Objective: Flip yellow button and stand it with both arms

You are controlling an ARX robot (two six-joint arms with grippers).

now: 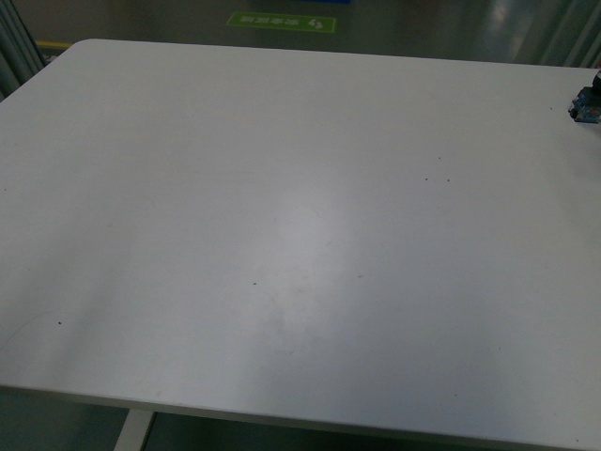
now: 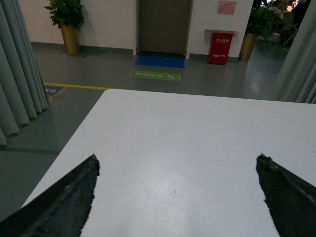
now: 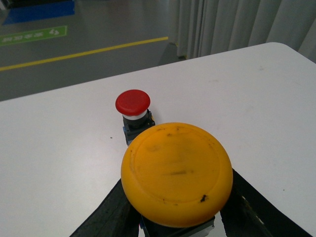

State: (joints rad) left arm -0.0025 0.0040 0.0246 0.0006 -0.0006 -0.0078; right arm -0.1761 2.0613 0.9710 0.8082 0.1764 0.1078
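Right jaws: closed on yellow button [image 3: 177, 173] below its cap, seemingly to stand it.
Left jaws: wide apart, empty, above worktop [image 2: 187, 128], ready to help.

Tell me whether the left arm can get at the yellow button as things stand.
Probably not yet. The left pincer hangs open over the table with no button in its view, while the yellow button sits between the fingers of the right pincer.

Dim, cool light leaves soft glare on the table [image 1: 310, 221].
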